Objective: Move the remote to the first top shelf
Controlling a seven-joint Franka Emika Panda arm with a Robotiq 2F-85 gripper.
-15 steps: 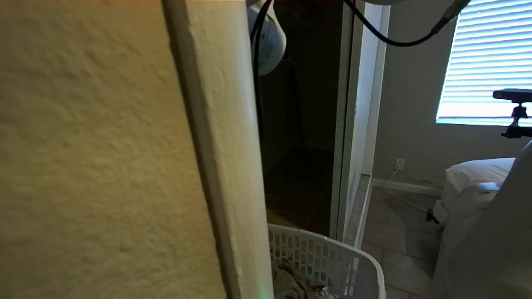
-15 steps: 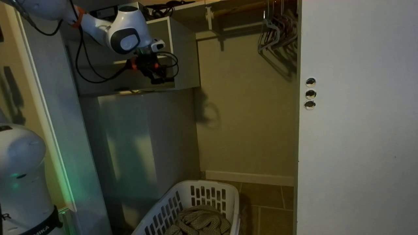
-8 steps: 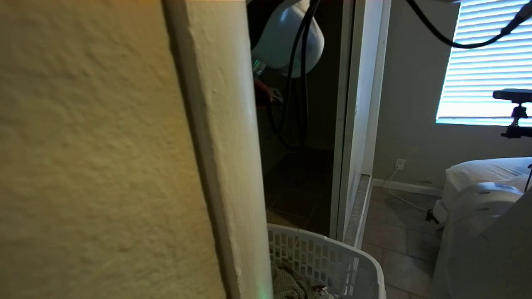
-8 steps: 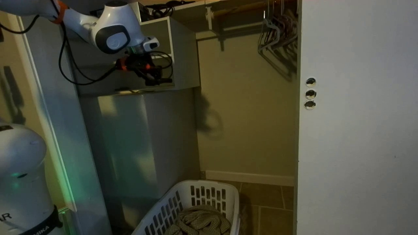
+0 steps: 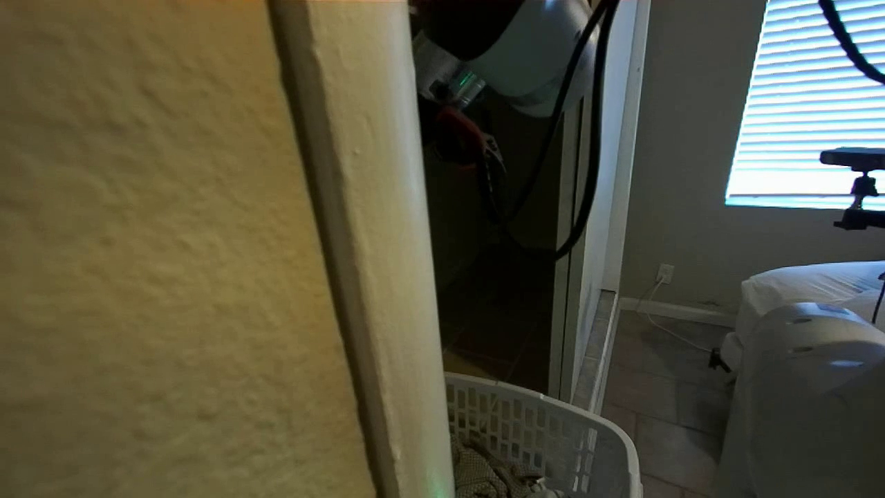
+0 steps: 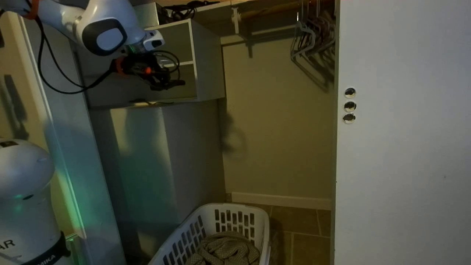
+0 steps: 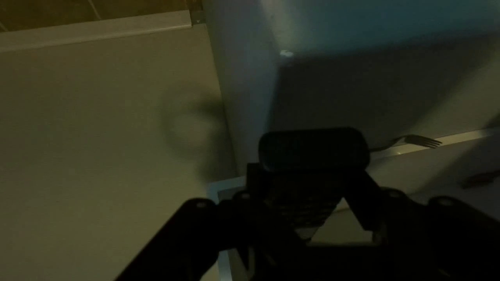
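Observation:
The remote (image 7: 314,150) is a dark, rounded bar in the wrist view. My gripper (image 7: 306,177) is shut on it, with a finger at each end region. In an exterior view my gripper (image 6: 167,85) hovers in front of the white shelf unit (image 6: 209,62), with the dark remote (image 6: 177,83) at its tips, near the lower compartment's height. The unit has an upper compartment (image 6: 176,41) and a lower one, split by a thin white board (image 6: 187,63). In another exterior view only the gripper's red and black base (image 5: 462,135) shows; its fingers are hidden behind the door frame.
A fork (image 7: 422,141) lies on the ledge below the shelf unit. A grey cabinet (image 6: 195,158) stands beneath. A white laundry basket (image 6: 266,228) with cloth is on the floor. Hangers (image 6: 311,40) hang at the right, beside a white door (image 6: 401,165). Cables (image 6: 187,9) lie on top.
The arm and gripper have moved left and slightly up in an exterior view, away from the unit's right wall, still with the remote. In the door-frame view the arm has moved right into sight.

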